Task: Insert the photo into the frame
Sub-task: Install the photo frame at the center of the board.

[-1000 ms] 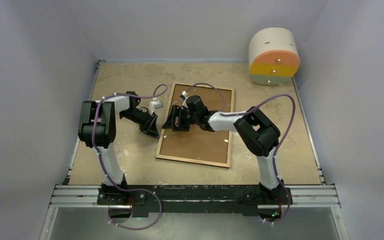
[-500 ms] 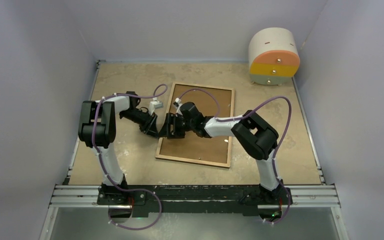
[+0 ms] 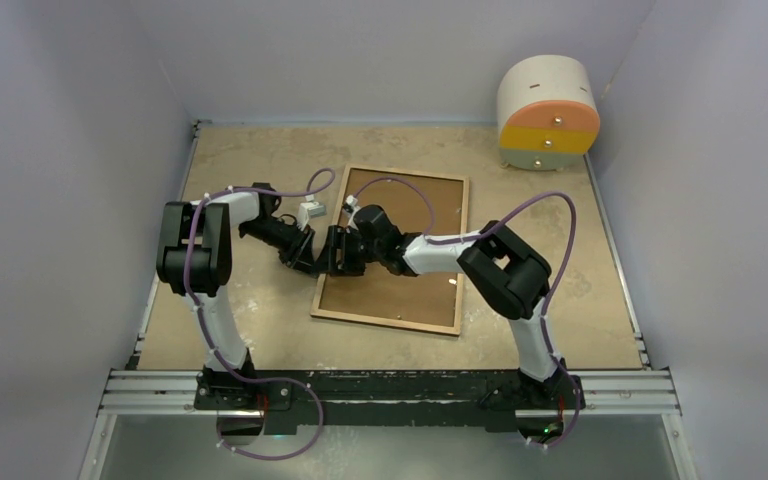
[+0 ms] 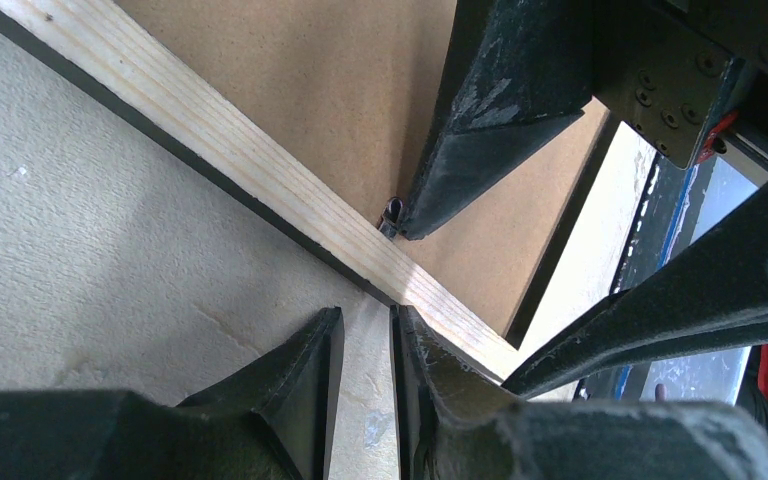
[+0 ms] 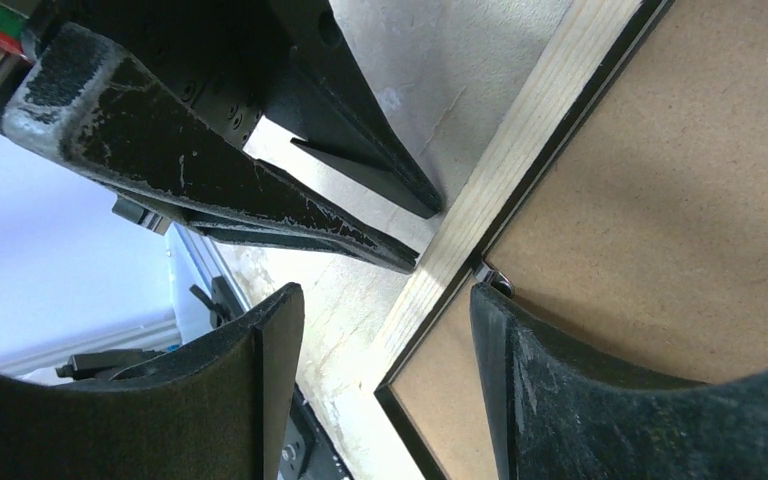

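Observation:
The frame (image 3: 385,320) lies back-up on the table, its light wood rail (image 4: 210,135) around a brown backing board (image 3: 400,285). The photo is not in view. My left gripper (image 3: 308,265) rests on the table just outside the frame's left rail, nearly shut with a narrow empty gap (image 4: 365,325). My right gripper (image 3: 332,255) is open and straddles that same rail (image 5: 530,130). One of its fingers (image 5: 560,380) is on the backing board beside a small metal tab (image 5: 495,275); the other is over the table. The two grippers almost touch.
A round white cabinet with orange and yellow drawers (image 3: 548,110) stands at the back right. Grey walls close in the table on three sides. The arms' base rail (image 3: 390,385) runs along the near edge.
My right gripper has moved left from over the backing board to the frame's left rail, close to the left gripper. The left gripper has barely moved.

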Controlling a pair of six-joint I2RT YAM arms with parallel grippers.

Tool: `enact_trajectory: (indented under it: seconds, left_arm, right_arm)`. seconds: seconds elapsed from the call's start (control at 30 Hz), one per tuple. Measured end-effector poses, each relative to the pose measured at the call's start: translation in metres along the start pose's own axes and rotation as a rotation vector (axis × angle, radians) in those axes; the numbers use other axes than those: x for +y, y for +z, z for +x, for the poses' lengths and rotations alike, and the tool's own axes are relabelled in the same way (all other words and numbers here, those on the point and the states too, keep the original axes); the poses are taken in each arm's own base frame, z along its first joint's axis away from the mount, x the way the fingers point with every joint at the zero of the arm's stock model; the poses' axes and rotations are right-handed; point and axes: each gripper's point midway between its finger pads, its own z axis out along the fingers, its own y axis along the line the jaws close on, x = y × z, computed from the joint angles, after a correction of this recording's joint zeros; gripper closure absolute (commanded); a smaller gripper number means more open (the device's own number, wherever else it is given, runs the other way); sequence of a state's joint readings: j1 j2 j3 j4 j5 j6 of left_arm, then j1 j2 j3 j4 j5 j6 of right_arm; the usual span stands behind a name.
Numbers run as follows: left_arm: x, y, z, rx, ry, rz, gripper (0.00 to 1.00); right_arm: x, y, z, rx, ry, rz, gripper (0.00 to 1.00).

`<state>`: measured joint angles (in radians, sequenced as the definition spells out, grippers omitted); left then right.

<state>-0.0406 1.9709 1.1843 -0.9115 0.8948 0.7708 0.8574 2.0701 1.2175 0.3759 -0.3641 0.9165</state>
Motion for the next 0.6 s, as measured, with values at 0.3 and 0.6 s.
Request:
enact_trajectory:
  seconds: [0.3,0.6]
  left_arm:
    - [-0.0003,-0.0001,0.0004,0.001,0.006,0.002,0.73]
    - [-0.0022,-0.0001,0.002,0.006,0.0,0.007,0.73]
  right_arm:
    - [-0.0013,0.0019,-0.0039,-0.02,-0.003,0.014,0.36]
    - [-0.0017,0.002,-0.0042,-0.021,-0.007,0.015,0.33]
